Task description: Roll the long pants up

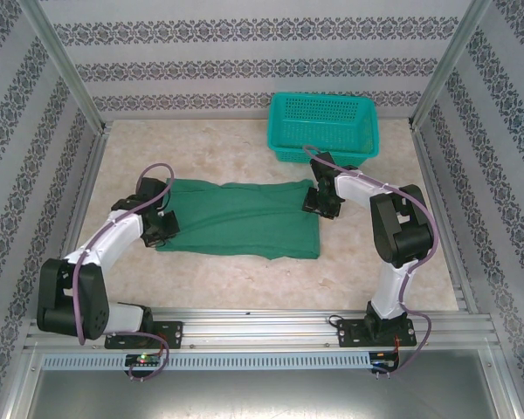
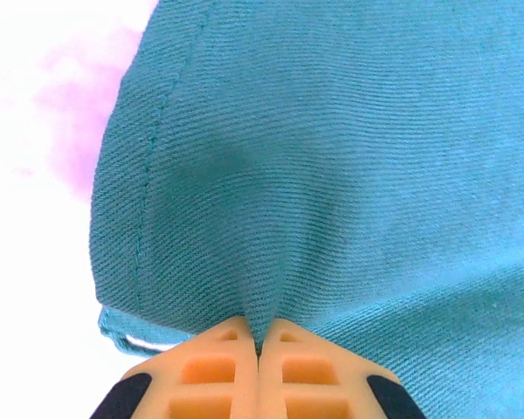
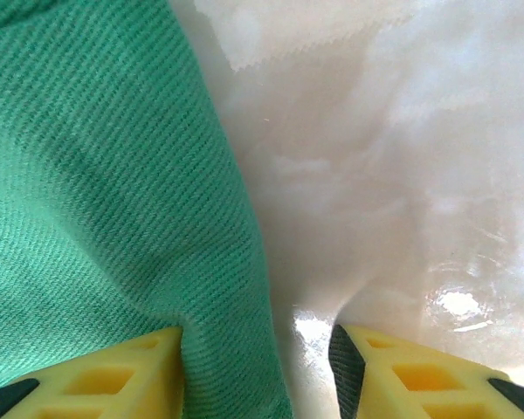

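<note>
Near edge to far wall. My two arms rise from the rail at the near side of the table [image 1: 244,284] and reach inward to opposite ends of the long pants [image 1: 236,218], which lie flat in a folded, roughly rectangular slab at mid-table. My left gripper [image 1: 162,223] sits at the slab's left end; in the left wrist view, the left gripper [image 2: 258,349] has its orange fingers [image 2: 205,371] pressed together on a raised pinch of the cloth [image 2: 332,175], and creases fan away from that pinch toward a stitched seam and the folded edge at the left. My right gripper [image 1: 320,202] rests at the far right corner of the pants; in the right wrist view, the right gripper [image 3: 258,367] stands with its yellow fingers [image 3: 131,371] apart, straddling the garment's edge, so that green fabric [image 3: 113,175] lies against the left finger and bare glossy tabletop [image 3: 402,175] lies before the right one. Beyond the right gripper, against the far wall, stands a teal basket [image 1: 323,131], clear of the pants.
</note>
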Action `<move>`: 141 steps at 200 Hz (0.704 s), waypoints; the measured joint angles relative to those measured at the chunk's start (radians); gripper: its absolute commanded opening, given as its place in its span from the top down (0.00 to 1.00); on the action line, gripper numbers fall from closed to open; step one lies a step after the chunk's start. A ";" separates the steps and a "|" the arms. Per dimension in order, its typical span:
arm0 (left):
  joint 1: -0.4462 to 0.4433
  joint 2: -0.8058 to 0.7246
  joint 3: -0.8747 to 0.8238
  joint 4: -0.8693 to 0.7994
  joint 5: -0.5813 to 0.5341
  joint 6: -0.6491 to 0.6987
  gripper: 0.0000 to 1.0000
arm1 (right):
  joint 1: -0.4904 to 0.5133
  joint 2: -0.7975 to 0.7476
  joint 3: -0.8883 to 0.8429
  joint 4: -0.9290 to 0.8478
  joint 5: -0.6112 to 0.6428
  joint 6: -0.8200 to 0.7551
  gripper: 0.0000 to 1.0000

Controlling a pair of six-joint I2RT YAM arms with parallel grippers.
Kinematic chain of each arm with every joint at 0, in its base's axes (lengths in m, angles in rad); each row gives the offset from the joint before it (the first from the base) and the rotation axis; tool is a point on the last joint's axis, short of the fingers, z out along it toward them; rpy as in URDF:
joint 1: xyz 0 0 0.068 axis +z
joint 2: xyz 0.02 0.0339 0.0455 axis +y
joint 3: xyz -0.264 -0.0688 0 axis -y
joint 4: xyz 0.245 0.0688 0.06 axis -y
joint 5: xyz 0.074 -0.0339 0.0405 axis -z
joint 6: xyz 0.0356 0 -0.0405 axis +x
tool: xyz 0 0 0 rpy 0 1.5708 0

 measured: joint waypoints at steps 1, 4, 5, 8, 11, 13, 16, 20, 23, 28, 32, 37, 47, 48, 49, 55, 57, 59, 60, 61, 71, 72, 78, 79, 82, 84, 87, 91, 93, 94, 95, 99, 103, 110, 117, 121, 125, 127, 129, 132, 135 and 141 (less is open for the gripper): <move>0.000 -0.003 -0.002 -0.001 0.004 0.001 1.00 | 0.000 0.000 0.000 0.000 0.000 0.000 0.52; 0.000 -0.010 -0.005 -0.001 0.011 0.001 1.00 | 0.000 0.000 0.000 0.000 0.000 0.000 0.52; 0.000 -0.014 -0.007 -0.002 0.016 0.001 1.00 | 0.000 0.000 0.000 0.000 0.000 0.001 0.52; 0.000 -0.020 -0.010 -0.003 0.022 0.002 1.00 | 0.000 0.000 0.000 0.000 0.000 0.003 0.52; 0.000 -0.028 -0.012 -0.007 0.029 0.002 1.00 | 0.000 0.000 0.000 0.000 0.000 0.003 0.52; 0.000 -0.034 -0.013 -0.010 0.035 0.002 0.97 | 0.000 0.000 0.000 0.000 0.000 0.004 0.52; 0.000 -0.041 -0.014 -0.015 0.040 0.001 0.88 | 0.000 0.000 0.000 0.000 0.000 0.004 0.52; 0.000 -0.047 -0.014 -0.021 0.042 0.001 0.66 | 0.000 0.000 0.000 0.000 0.000 0.005 0.51; 0.000 -0.051 -0.014 -0.024 0.043 0.002 0.54 | 0.000 0.000 0.000 0.000 0.000 0.005 0.51; 0.000 -0.054 -0.014 -0.028 0.044 0.000 0.23 | 0.000 0.000 0.000 0.000 0.000 0.006 0.50; 0.000 -0.055 -0.012 -0.038 0.037 -0.006 0.01 | 0.000 0.000 0.000 0.000 0.000 0.006 0.50; 0.000 -0.052 -0.008 -0.053 0.029 -0.011 0.00 | 0.000 -0.001 0.000 -0.002 0.000 0.007 0.50; 0.000 -0.049 -0.002 -0.081 0.009 -0.023 0.03 | 0.000 -0.005 0.000 -0.012 0.000 0.007 0.50; 0.000 -0.049 -0.002 -0.083 0.008 -0.023 0.04 | 0.000 -0.005 0.000 -0.014 0.000 0.007 0.50; 0.000 -0.050 -0.002 -0.087 0.005 -0.026 0.08 | 0.000 -0.007 0.000 -0.018 0.001 0.007 0.50; 0.000 -0.057 -0.001 -0.097 -0.007 -0.038 0.41 | 0.000 -0.012 -0.001 -0.029 0.004 0.006 0.50; 0.000 -0.062 -0.001 -0.098 -0.010 -0.041 0.55 | 0.000 -0.016 -0.001 -0.033 0.006 0.006 0.51; 0.000 -0.067 -0.001 -0.099 -0.013 -0.047 0.66 | 0.002 -0.019 -0.002 -0.039 0.009 0.006 0.52; 0.000 -0.069 -0.001 -0.099 -0.014 -0.049 0.69 | 0.002 -0.020 -0.002 -0.040 0.010 0.006 0.53; 0.000 -0.073 -0.001 -0.101 -0.014 -0.052 0.78 | 0.002 -0.021 -0.002 -0.042 0.011 0.006 0.54; 0.000 -0.116 -0.002 -0.096 -0.015 -0.068 1.00 | 0.005 -0.047 -0.006 -0.067 0.029 -0.002 0.66; 0.000 -0.122 -0.002 -0.094 -0.015 -0.068 1.00 | 0.006 -0.051 -0.006 -0.070 0.031 0.002 0.70; 0.000 -0.151 -0.002 -0.081 -0.010 -0.076 1.00 | 0.010 -0.071 -0.008 -0.082 0.043 -0.006 1.00; 0.000 -0.158 -0.002 -0.076 -0.008 -0.078 1.00 | 0.011 -0.072 -0.009 -0.084 0.045 -0.004 1.00; 0.000 -0.169 -0.002 -0.068 -0.005 -0.080 1.00 | 0.014 -0.084 -0.010 -0.089 0.051 -0.006 1.00; -0.001 -0.175 -0.002 -0.057 -0.001 -0.083 1.00 | 0.014 -0.090 -0.010 -0.090 0.055 -0.005 1.00; -0.002 -0.180 -0.001 -0.044 0.005 -0.086 1.00 | 0.017 -0.101 -0.010 -0.095 0.063 -0.009 1.00; -0.003 -0.184 0.002 -0.027 0.011 -0.089 1.00 | 0.022 -0.116 -0.011 -0.101 0.074 -0.011 1.00; -0.003 -0.180 0.005 -0.019 0.013 -0.090 1.00 | 0.024 -0.122 -0.011 -0.103 0.079 -0.014 1.00; -0.004 -0.180 0.006 -0.017 0.014 -0.090 1.00 | 0.025 -0.125 -0.011 -0.103 0.082 -0.014 1.00; -0.005 -0.179 0.008 -0.014 0.015 -0.090 1.00 | 0.026 -0.129 -0.011 -0.103 0.085 -0.014 1.00; -0.009 -0.166 0.016 -0.003 0.017 -0.089 1.00 | 0.032 -0.145 -0.012 -0.106 0.095 -0.014 1.00; -0.014 -0.148 0.031 0.011 0.023 -0.090 1.00 | 0.038 -0.158 -0.013 -0.107 0.105 -0.020 1.00; -0.025 -0.101 0.059 0.030 0.027 -0.089 1.00 | 0.051 -0.179 -0.014 -0.107 0.122 -0.024 1.00; -0.036 -0.045 0.087 0.053 0.031 -0.089 1.00 | 0.065 -0.196 -0.014 -0.107 0.132 -0.028 1.00; -0.042 -0.016 0.100 0.069 0.033 -0.088 1.00 | 0.071 -0.201 -0.014 -0.106 0.134 -0.031 1.00; -0.048 0.018 0.111 0.090 0.036 -0.085 0.97 | 0.077 -0.203 -0.014 -0.105 0.133 -0.033 1.00; -0.049 0.027 0.114 0.097 0.036 -0.085 0.96 | 0.079 -0.204 -0.014 -0.105 0.133 -0.034 1.00; -0.051 0.040 0.118 0.107 0.038 -0.085 0.94 | 0.081 -0.204 -0.014 -0.103 0.133 -0.035 1.00; -0.054 0.061 0.121 0.121 0.042 -0.082 0.92 | 0.085 -0.203 -0.015 -0.101 0.129 -0.037 1.00; -0.055 0.076 0.125 0.131 0.043 -0.081 0.89 | 0.088 -0.203 -0.016 -0.097 0.128 -0.040 1.00; -0.058 0.113 0.130 0.151 0.048 -0.073 0.86 | 0.093 -0.197 -0.019 -0.090 0.121 -0.043 1.00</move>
